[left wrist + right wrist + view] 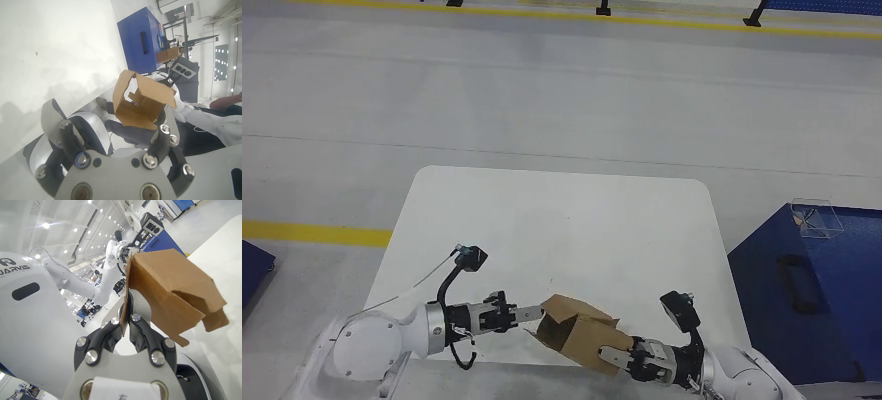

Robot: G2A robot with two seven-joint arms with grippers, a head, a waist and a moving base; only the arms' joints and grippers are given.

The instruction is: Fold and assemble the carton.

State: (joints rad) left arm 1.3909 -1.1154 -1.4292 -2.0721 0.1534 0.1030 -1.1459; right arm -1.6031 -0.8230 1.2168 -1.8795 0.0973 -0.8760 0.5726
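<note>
Right pincer [128,298] is clamped tight on a side flap of the carton [578,332], holding the box tilted and half-open at the near edge of the worktop [562,220]. Left pincer [531,316] sits at the carton's opposite end, fingers spread apart, one just beside a loose flap.

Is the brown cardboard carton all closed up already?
No, the brown cardboard carton has one end gaping open with loose flaps while the right gripper pinches one panel.
</note>
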